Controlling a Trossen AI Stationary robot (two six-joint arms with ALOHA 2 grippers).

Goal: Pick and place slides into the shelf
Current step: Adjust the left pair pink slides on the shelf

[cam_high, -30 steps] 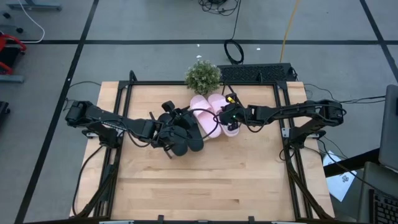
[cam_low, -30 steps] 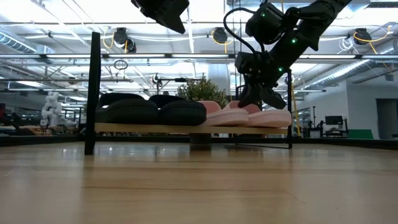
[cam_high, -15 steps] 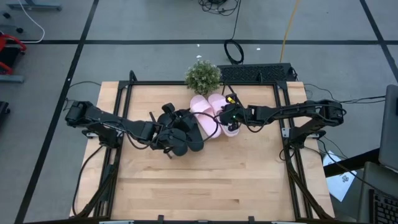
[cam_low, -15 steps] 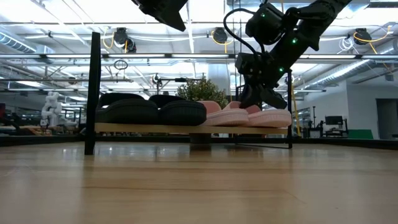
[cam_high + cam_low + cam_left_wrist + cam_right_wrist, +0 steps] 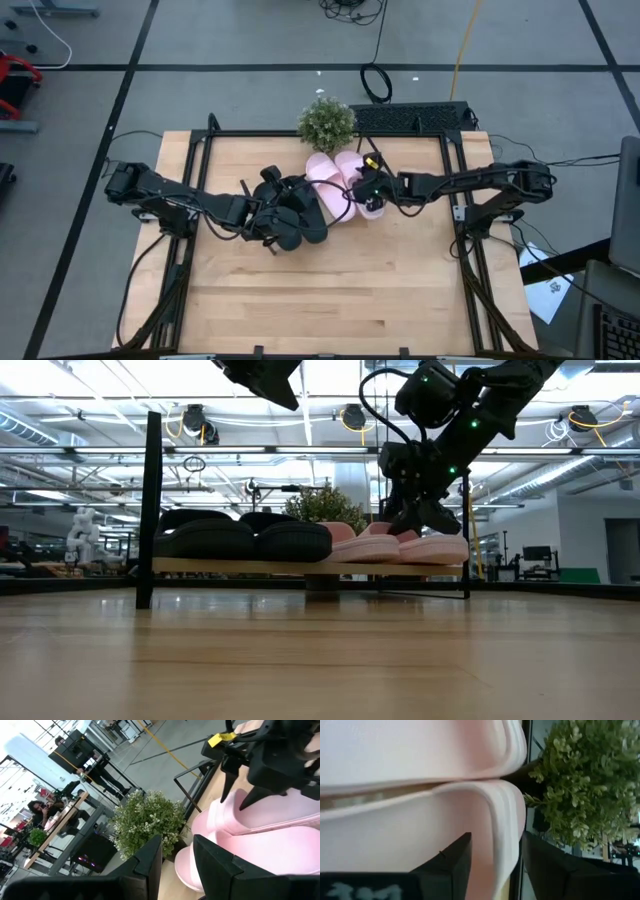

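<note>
Two black slides (image 5: 245,540) and two pink slides (image 5: 400,546) lie side by side on the shelf (image 5: 300,567), their soles on its slanted board. Seen from above, the black pair (image 5: 297,212) is on the left and the pink pair (image 5: 335,180) on the right. My right gripper (image 5: 420,525) is open and hangs low over the rightmost pink slide (image 5: 370,205). That slide's curved edge (image 5: 502,825) runs between its fingers. My left gripper (image 5: 262,375) is open and holds nothing, high above the black pair. My right gripper comes down at a slant from the table's right. Its open fingers stand on either side of the rightmost pink slide's edge (image 5: 502,825). Whether either finger touches it I cannot tell. The slide lies on the shelf.
A small potted plant (image 5: 326,122) stands just beyond the shelf at the table's far edge. A black keyboard-like unit (image 5: 410,117) sits to its right. Black rod frames (image 5: 152,510) rise at the shelf's ends. Bare wooden tabletop (image 5: 330,290) spreads toward the near edge.
My right gripper has opened over the rightmost pink slide and stayed in place. The slide rests on the shelf where it was.
</note>
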